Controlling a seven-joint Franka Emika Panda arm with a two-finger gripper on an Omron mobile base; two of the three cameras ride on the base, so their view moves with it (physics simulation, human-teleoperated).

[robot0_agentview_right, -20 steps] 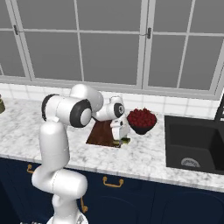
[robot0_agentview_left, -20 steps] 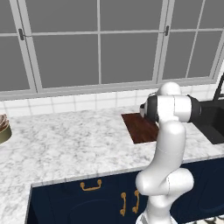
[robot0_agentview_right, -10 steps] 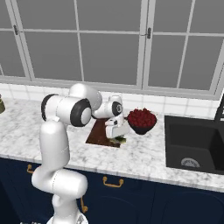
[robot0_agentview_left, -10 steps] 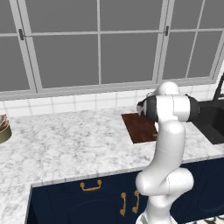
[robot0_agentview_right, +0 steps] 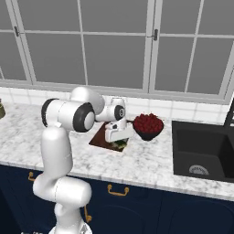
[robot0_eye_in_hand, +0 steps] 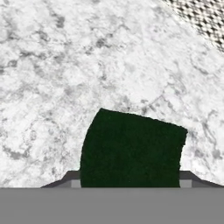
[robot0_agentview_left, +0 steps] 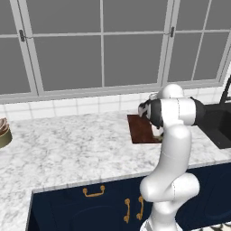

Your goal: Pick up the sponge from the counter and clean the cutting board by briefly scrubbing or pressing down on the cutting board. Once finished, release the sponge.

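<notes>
The dark green sponge (robot0_eye_in_hand: 131,148) sits between my fingertips, and my gripper (robot0_eye_in_hand: 130,177) is shut on it just above the white marble counter (robot0_eye_in_hand: 65,65). From the right base view, the gripper (robot0_agentview_right: 120,144) points down with the green and yellow sponge (robot0_agentview_right: 121,146) in it. It hangs at the right front corner of the dark reddish-brown cutting board (robot0_agentview_right: 98,137). In the left base view the cutting board (robot0_agentview_left: 139,128) lies flat on the counter (robot0_agentview_left: 67,144), partly hidden behind my arm.
A dark bowl of red fruit (robot0_agentview_right: 147,124) stands just right of the board. The black sink (robot0_agentview_right: 201,151) is sunk into the counter farther right. A brown bowl-like thing (robot0_agentview_left: 2,133) sits at the far left. Tiled wall and windows run behind.
The jaws have narrowed onto the sponge, and the gripper has shifted slightly left towards the cutting board.
</notes>
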